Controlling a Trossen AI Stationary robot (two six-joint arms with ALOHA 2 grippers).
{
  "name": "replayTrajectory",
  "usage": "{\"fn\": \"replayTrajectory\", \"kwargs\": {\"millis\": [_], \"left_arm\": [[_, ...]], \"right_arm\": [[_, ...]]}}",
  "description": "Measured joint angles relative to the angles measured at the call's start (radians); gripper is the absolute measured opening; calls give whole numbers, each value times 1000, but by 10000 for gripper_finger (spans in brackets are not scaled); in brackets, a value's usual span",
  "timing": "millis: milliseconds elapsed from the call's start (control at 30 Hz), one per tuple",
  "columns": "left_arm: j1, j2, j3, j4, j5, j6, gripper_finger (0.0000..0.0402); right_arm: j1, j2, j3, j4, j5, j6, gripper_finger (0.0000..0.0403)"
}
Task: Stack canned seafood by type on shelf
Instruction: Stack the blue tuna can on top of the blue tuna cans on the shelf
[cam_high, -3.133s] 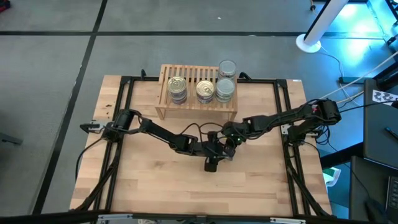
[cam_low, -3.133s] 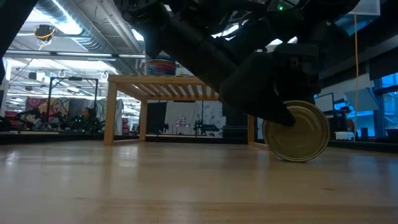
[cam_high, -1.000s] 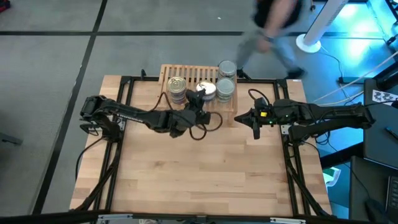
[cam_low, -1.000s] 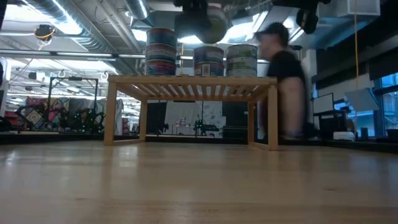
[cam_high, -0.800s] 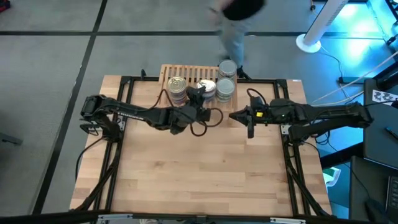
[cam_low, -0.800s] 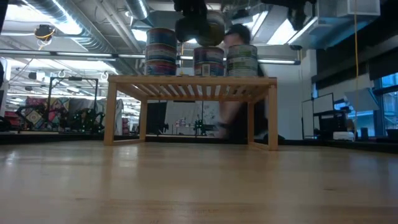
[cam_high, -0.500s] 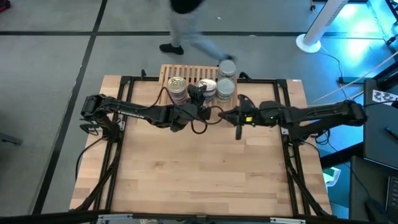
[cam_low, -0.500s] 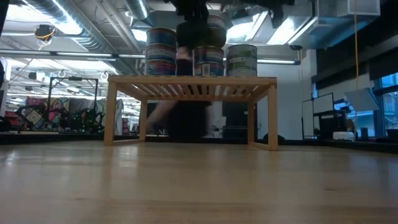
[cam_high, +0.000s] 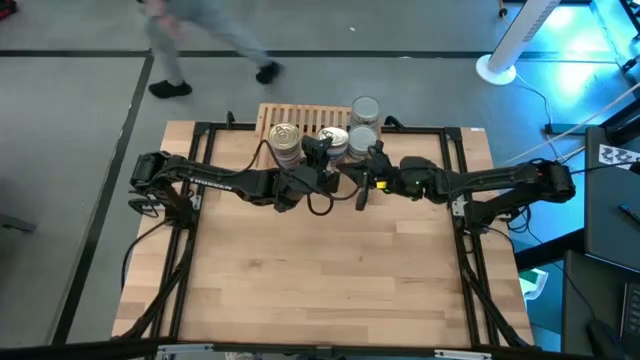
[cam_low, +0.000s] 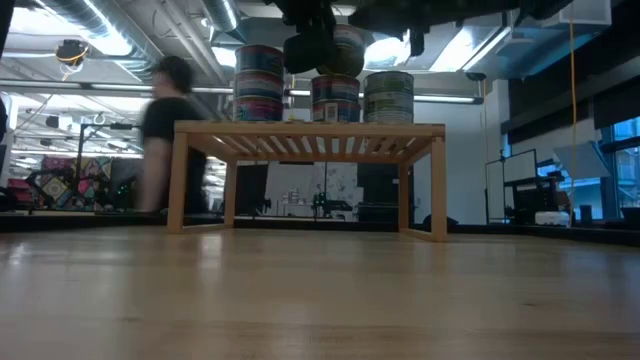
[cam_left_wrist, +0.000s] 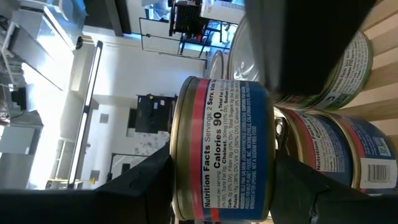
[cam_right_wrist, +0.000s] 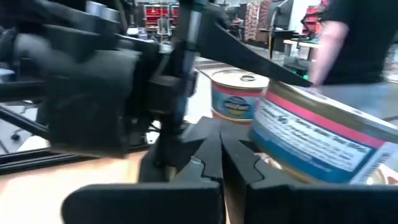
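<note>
Presently, blue-and-red-labelled round tin is clamped in left gripper above the light-wood slatted shelf; closed, empty right gripper nearby risks toppling stacks.

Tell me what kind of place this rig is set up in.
Probably an open robotics lab or workshop: exposed ceiling ducts, a grey concrete floor around the wooden table, cluttered workbenches behind, and a person walking past.
</note>
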Motion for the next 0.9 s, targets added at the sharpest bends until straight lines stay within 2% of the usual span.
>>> {"fn": "replayTrajectory", "kwargs": {"millis": [400,633,900], "left_arm": [[0,0,0,0,0,0,200],[-4,0,0,-3,0,-1,200],[-4,0,3,-103,-32,-12,200]], "right_arm": [[-68,7,0,7,-8,0,1],[-69,7,0,7,-9,0,1],[-69,7,0,3,-9,0,1]]}}
